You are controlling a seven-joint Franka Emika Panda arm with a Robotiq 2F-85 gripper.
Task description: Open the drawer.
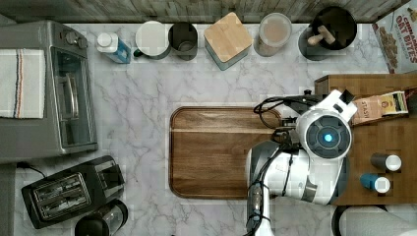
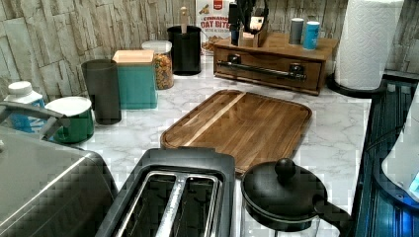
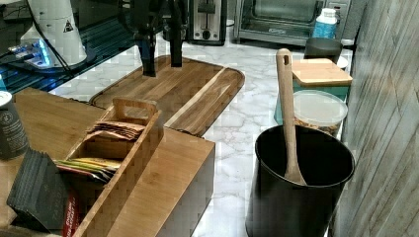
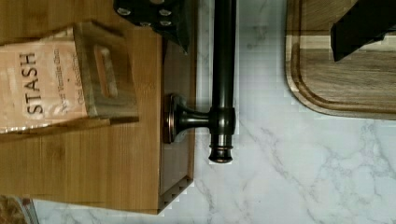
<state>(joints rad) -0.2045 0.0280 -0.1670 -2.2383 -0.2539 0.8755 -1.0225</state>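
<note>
My gripper [image 3: 160, 61] hangs with its two dark fingers [image 3: 147, 61] spread apart and nothing between them, above the drawer's handle, near the cutting board [image 1: 216, 152]. Containers along the wall: a black crock [image 3: 296, 192] holds a wooden spoon [image 3: 286, 108]; a clear lidded jar [image 2: 160, 61] holds cereal; a teal canister [image 2: 136, 79] carries a shut wooden lid, contents hidden; a dark tumbler [image 2: 102, 89] and a green mug [image 2: 74, 118] stand beside it, contents not discernible. A wooden caddy [image 3: 123, 148] on the drawer unit holds tea packets [image 4: 39, 86] marked STASH. The drawer sits at the top view's right, facing the cutting board, with marble table [image 1: 133, 123] between them. It is shut, front flush with its medium-brown wooden case. A long dark metal bar handle [image 4: 223, 70] runs along the front, standing off on a flared post [image 4: 184, 119] and ending in a turned knob. In the wrist view one fingertip is over the unit's top, the other over the board, and the bar lies between them, untouched.
</note>
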